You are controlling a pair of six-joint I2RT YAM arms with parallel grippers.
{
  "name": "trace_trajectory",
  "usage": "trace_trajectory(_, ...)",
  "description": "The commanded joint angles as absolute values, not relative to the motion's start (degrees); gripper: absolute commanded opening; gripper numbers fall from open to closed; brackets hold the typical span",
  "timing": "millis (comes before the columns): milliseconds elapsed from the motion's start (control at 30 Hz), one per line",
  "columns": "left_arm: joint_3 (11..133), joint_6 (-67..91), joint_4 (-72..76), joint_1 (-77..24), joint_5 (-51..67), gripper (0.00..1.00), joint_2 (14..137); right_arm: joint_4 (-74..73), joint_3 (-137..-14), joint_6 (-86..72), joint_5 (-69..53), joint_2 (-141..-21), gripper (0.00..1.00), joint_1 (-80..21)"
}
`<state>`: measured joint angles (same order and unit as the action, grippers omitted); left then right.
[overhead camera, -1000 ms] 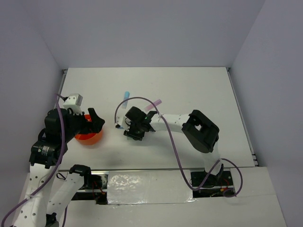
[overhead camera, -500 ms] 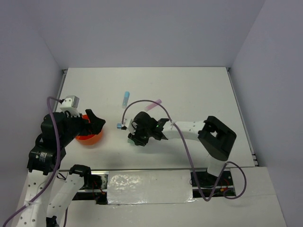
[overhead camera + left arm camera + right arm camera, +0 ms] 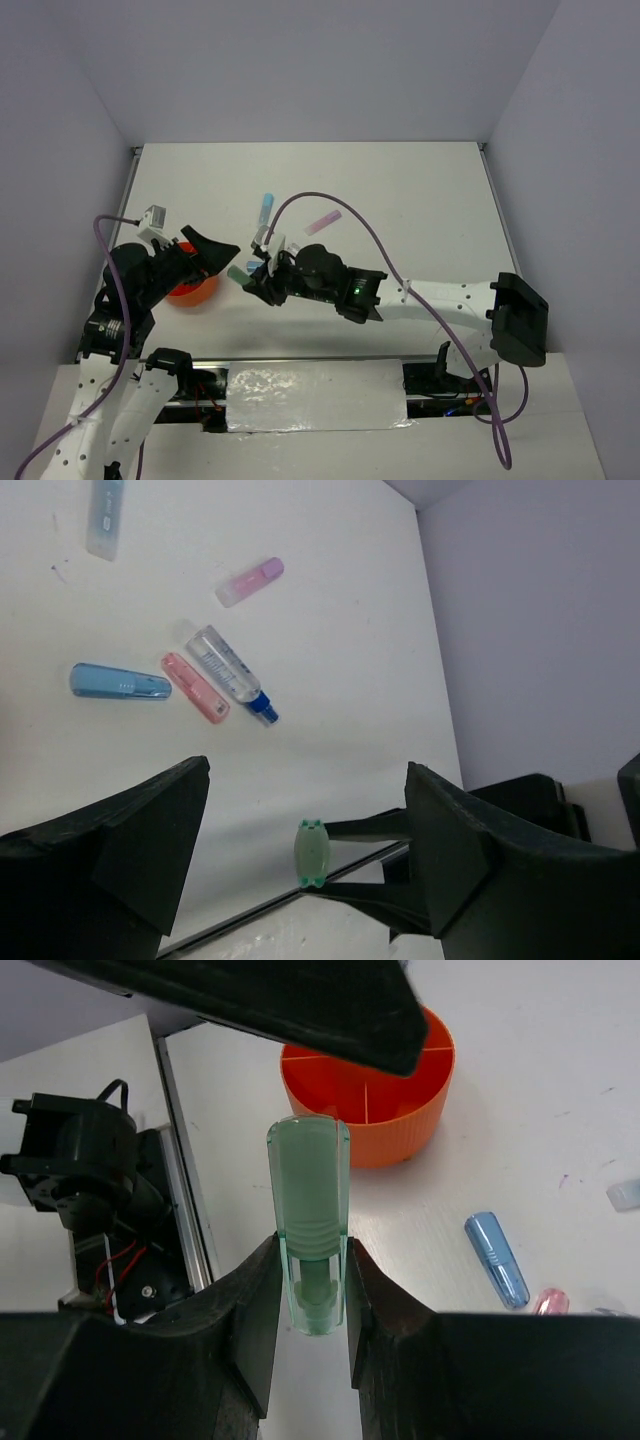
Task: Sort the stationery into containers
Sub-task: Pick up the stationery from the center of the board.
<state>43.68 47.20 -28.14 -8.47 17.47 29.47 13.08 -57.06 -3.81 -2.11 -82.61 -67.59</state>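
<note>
With the left end effector (image 3: pixel 308 775) spread, the right end effector (image 3: pixel 310 1260) pinches a green piece (image 3: pixel 308 1195) near the orange cup (image 3: pixel 400 1115), while five items (image 3: pixel 120 681) lie unsorted on the bench (image 3: pixel 340 620).

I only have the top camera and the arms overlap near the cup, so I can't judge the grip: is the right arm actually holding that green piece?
Observer: Yes. The right wrist view shows the right fingers clamped on one end of the green capsule piece.
Operator: Anything in the left arm?
Observer: No. In the left wrist view the left fingers stand wide apart with the right arm's green piece showing between them.
Operator: What's the cup like inside?
Observer: The orange cup has thin dividers splitting it into compartments. Nothing shows in the visible part.
</note>
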Motion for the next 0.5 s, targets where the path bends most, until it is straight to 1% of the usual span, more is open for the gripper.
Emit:
trace_trajectory(0, 44.82, 50.80, -23.20, -8.61, 19.77, 0.91, 30.32, 18.63, -58.36, -4.40, 3.60, -82.53, 0.20, -68.90)
trace_trajectory(33, 44.82, 50.80, -23.46, -8.61, 19.95, 0.87, 30.58, 19.07, -58.45, -4.13, 4.30, -82.62, 0.20, -69.17)
trace_trajectory(67, 44.65, 50.89, -23.55, -8.61, 20.39, 0.82, 30.76, 19.07, -58.97, -3.61, 5.61, -82.79, 0.20, -69.34)
trace_trajectory(100, 44.39, 51.06, -23.29, -8.61, 20.91, 0.82, 30.85, 18.90, -59.32, -3.34, 6.41, -83.05, 0.20, -69.43)
trace_trajectory(133, 44.04, 51.15, -23.03, -8.61, 21.35, 0.78, 30.68, 18.64, -59.67, -3.25, 7.11, -83.23, 0.20, -69.52)
trace_trajectory(333, 44.30, 50.54, -24.26, -8.61, 22.41, 0.78, 30.67, 16.44, -62.92, -1.32, 9.40, -85.69, 0.20, -69.52)
trace_trajectory(367, 44.38, 50.36, -24.17, -8.61, 22.67, 0.74, 30.67, 16.17, -63.28, -1.06, 10.01, -85.95, 0.20, -69.61)
trace_trajectory(433, 44.47, 50.10, -24.17, -8.61, 23.03, 0.73, 30.76, 15.91, -63.89, -0.70, 11.16, -86.31, 0.20, -69.52)
trace_trajectory(467, 44.47, 49.92, -24.17, -8.61, 23.20, 0.71, 30.94, 16.00, -63.98, -0.53, 11.08, -86.31, 0.20, -69.43)
